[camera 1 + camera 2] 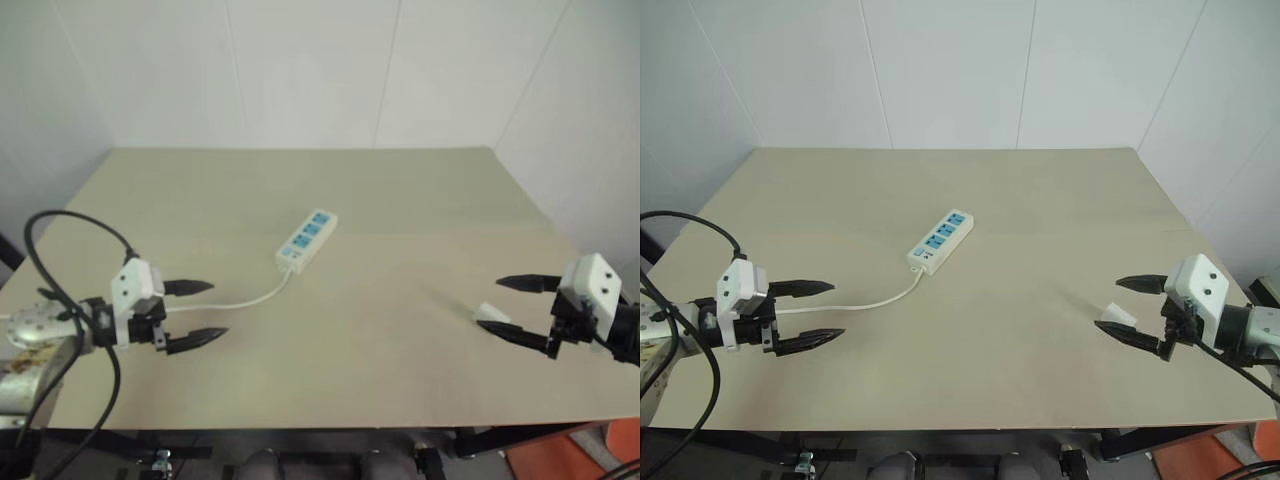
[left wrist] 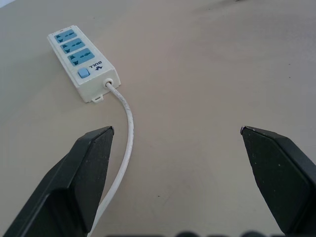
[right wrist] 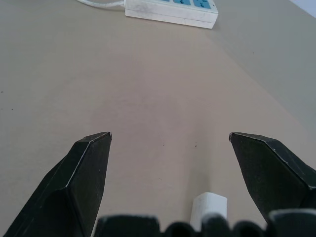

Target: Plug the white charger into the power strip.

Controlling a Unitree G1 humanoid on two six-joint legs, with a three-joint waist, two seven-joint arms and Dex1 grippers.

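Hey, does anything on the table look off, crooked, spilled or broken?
Nothing stands out. The strip lies flat at a diagonal, sockets empty, cord trailing toward the left claw. The charger sits loose beside the open right claw.

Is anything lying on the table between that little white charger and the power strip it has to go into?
Nothing visible: only bare table lies between the white charger and the power strip.

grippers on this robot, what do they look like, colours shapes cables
The left gripper and right gripper each have a white boxy module with small dark dots and two black tapered fingers ending in points. A thick black cable loops by the left arm, whose wrist is silver metal. The right arm is silver-grey beyond a black wrist.
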